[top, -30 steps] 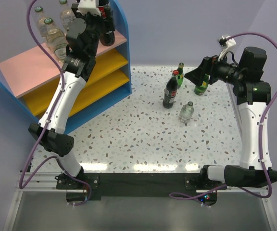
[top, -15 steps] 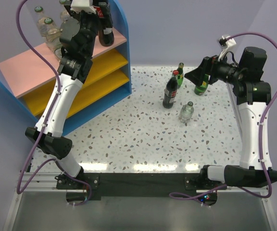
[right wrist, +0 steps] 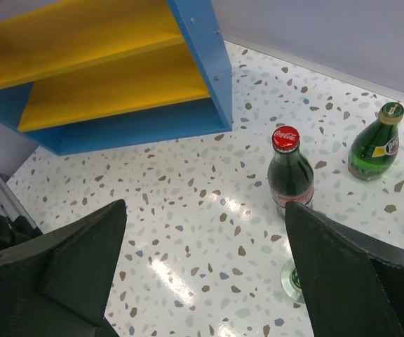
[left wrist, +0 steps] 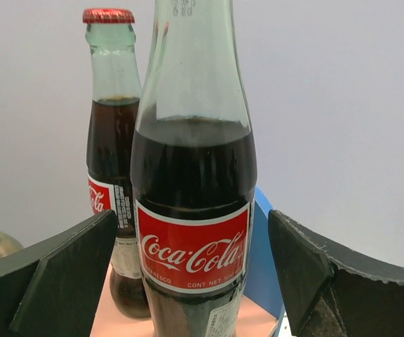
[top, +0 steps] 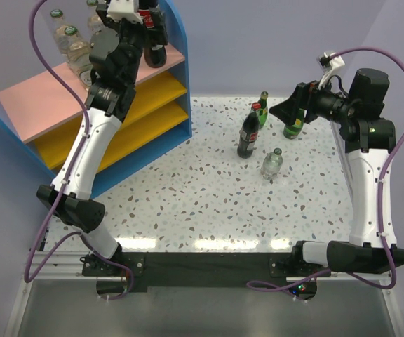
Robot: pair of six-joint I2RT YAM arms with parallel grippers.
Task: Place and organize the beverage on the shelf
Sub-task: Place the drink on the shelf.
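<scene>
1. Well out from the shelf (top: 146, 160), on the table (top: 188, 203), a clear bottle (top: 272, 163) stands nearest the arm bases, waiting to be fetched.
2. Just beyond it are a table cola bottle (top: 248, 137) and two green ones, the near green bottle (top: 294, 125) and the far green bottle (top: 262, 100). All are upright.
3. The right gripper (right wrist: 205, 210) hovers over this group, fingers spread wide and empty.
4. Farther off, the pink top board (top: 41, 98) of the shelf carries clear bottles (top: 65, 38) at its back.
5. At the far end of that board, the left gripper (left wrist: 191, 217) brackets a cola bottle (left wrist: 191, 182). Its fingers are apart, with a gap on each side, gripping nothing.
6. A second cola bottle (left wrist: 111, 161) stands just behind.
7. This looks like the letting-go step of one placement. The next move calls for drawing straight back without clipping either cola, then collecting from the table.
</scene>
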